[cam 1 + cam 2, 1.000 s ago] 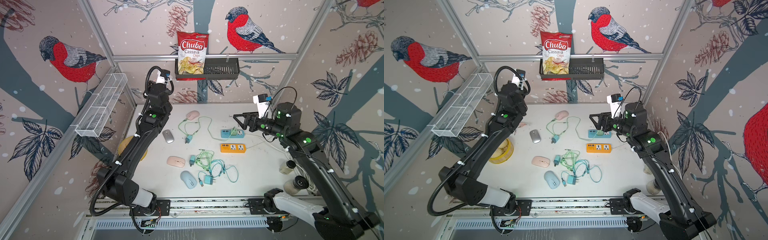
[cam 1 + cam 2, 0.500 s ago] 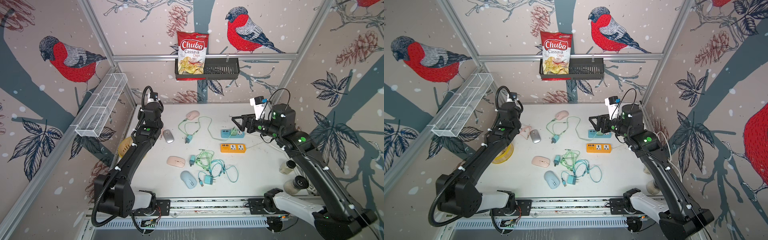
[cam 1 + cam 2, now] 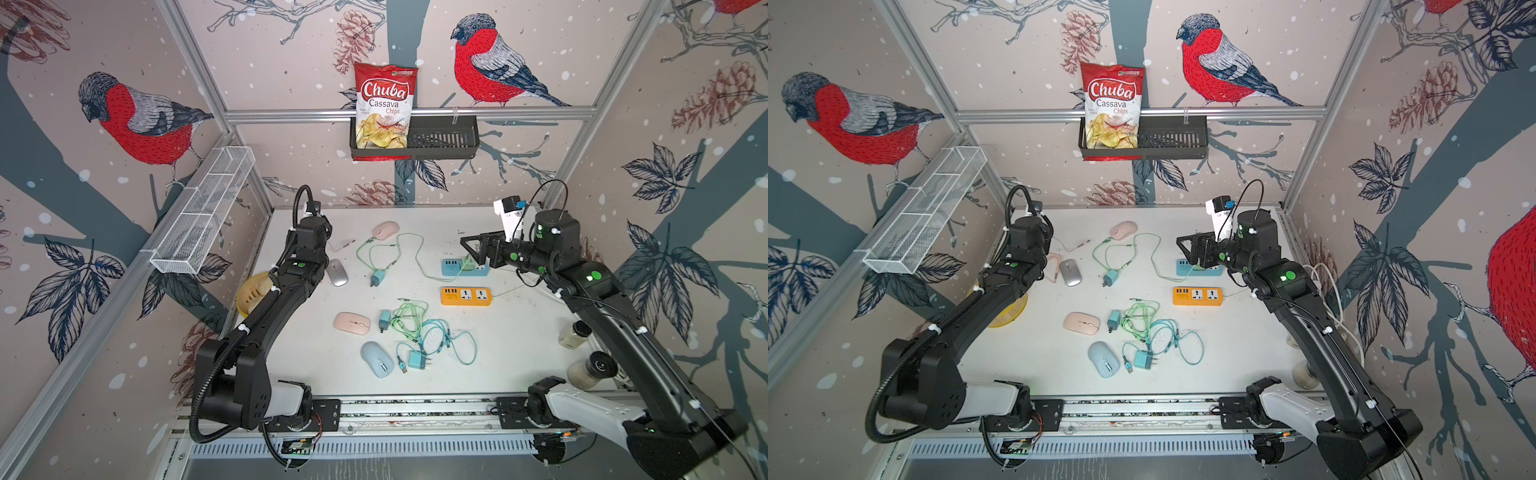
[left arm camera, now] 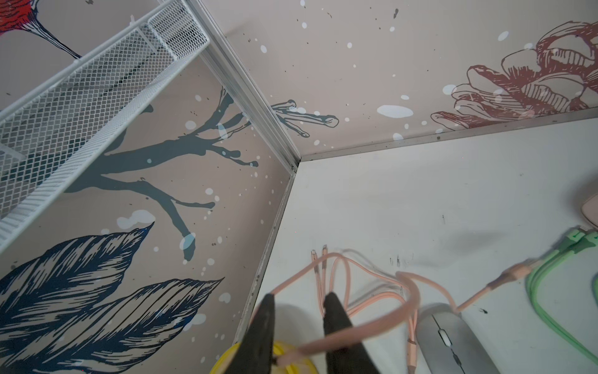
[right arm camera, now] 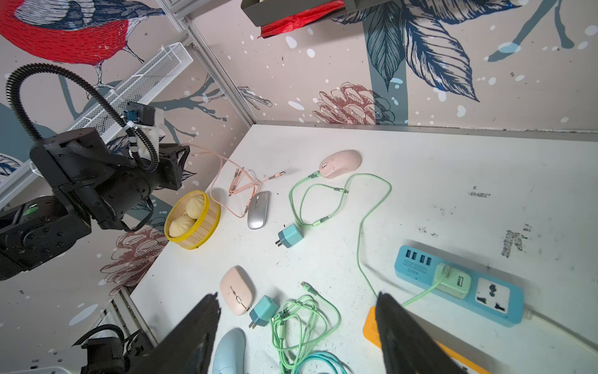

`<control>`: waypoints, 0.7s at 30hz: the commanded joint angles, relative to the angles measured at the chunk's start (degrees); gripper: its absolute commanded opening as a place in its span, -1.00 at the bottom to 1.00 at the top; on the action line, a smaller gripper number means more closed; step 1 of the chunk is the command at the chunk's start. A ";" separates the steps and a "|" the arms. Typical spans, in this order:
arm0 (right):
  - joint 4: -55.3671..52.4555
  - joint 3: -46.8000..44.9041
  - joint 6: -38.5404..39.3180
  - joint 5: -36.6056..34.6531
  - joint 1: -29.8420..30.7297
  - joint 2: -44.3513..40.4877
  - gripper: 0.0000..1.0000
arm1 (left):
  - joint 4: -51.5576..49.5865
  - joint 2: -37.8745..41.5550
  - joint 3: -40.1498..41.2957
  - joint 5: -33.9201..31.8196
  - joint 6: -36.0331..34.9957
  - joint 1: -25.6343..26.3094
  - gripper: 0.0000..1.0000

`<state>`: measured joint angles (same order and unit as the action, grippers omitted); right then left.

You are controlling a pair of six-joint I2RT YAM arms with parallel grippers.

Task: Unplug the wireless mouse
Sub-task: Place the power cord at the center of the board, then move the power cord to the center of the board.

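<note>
Currently the left gripper has its 2 fingers parted with the pink cable slung across them, the silver mouse lies just beside it on the white table, and the right gripper hangs spread wide near the blue power strip.

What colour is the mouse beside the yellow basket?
Silver mouse, clearest in the right wrist view.

The left wrist view blurs the pink cable and cuts off the grey mouse.
</note>
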<state>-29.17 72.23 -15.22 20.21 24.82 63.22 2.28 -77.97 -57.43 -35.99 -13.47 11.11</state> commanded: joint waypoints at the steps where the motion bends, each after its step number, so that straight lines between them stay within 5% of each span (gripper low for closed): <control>1: -0.10 -0.23 0.20 -1.81 0.04 1.81 0.56 | -0.15 1.51 -0.05 1.15 2.32 -0.13 0.28; 4: 0.38 -0.44 -0.53 -0.69 0.07 4.54 0.57 | -0.35 4.17 -0.34 3.52 3.94 -0.13 0.96; 14: 4.52 10.20 0.38 -0.16 9.60 30.56 0.49 | 6.05 14.01 -0.07 23.51 9.37 -0.04 0.96; 21: -0.24 34.40 2.51 -6.32 16.30 58.71 0.15 | 16.40 19.45 10.89 30.17 10.37 -0.04 0.95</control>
<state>-26.33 99.00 -14.52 17.54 39.29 115.20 11.60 -59.51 -48.03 -10.11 -4.45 11.07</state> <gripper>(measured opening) 0.584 0.978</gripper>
